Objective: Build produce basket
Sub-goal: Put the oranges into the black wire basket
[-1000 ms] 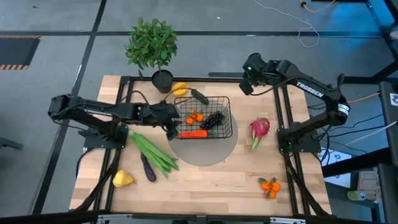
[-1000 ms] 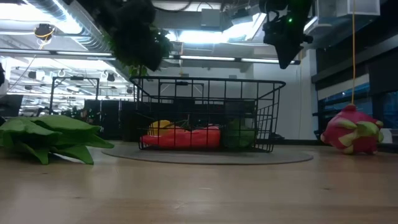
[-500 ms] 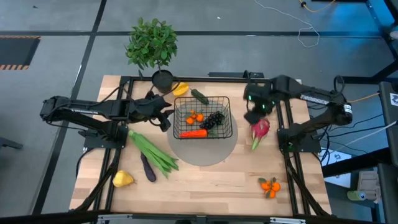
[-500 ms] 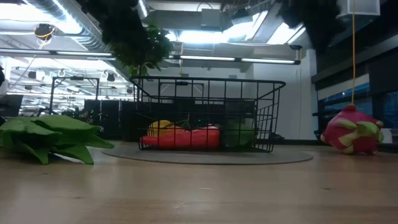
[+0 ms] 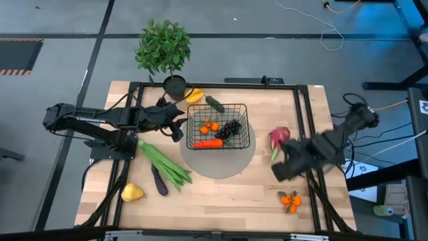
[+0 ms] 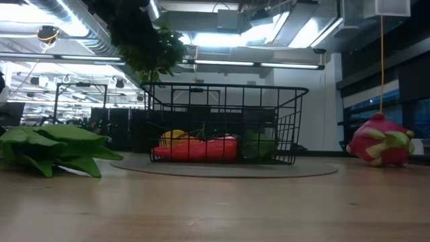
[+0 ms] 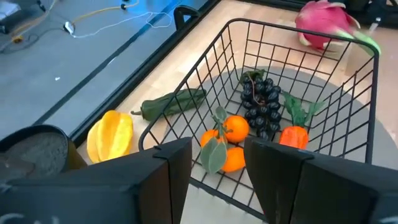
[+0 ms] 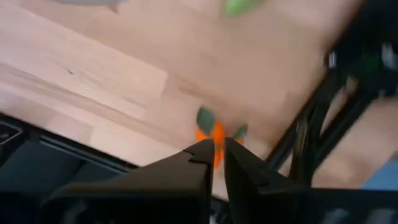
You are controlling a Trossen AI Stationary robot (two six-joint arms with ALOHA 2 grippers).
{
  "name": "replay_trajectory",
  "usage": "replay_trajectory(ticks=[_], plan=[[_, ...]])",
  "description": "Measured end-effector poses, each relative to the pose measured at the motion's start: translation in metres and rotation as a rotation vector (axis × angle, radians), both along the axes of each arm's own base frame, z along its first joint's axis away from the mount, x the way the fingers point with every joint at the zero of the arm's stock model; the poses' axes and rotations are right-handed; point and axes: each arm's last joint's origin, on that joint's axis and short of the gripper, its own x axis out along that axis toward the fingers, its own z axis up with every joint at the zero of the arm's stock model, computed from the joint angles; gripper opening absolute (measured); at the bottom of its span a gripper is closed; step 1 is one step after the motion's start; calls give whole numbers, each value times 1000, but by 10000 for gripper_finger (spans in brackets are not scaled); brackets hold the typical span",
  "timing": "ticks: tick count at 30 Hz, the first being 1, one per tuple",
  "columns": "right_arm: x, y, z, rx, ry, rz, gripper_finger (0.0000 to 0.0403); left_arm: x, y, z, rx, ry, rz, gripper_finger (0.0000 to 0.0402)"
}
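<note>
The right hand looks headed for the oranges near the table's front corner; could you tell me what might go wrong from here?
1. The right hand is nearly shut; it likely must open first, or it may knock the oranges aside.
2. The oranges lie close to the table edge and a frame rail, so a nudge could send them off.
3. The dragon fruit sits beside the arm and could get bumped.

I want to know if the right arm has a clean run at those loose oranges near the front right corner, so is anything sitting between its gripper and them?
Nothing visible does. The right gripper is above bare table, its fingers nearly together, and the oranges lie just beyond it toward the front edge. The dragon fruit lies on the far side.
</note>
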Motion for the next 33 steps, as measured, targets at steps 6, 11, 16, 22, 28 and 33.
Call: replay_trajectory(ticks=[6, 11, 16, 22, 28, 33], plan=[[-13, 60, -23, 18, 57, -49, 29, 0, 0, -1, 13, 16, -9, 135], [-7, 100, -55, -3, 80, -64, 29, 0, 0, -1, 13, 16, -9, 135], [6, 124, -88, -31, 119, -73, 38, 0, 0, -1, 13, 16, -9, 135], [13, 130, -105, 13, 262, -86, 75, 0, 0, -1, 12, 17, -9, 135], [19, 130, -113, -51, 208, -101, 119, 0, 0, -1, 12, 17, -9, 135], [15, 128, -127, -156, 334, -132, 150, 0, 0, -1, 11, 17, -10, 135]])
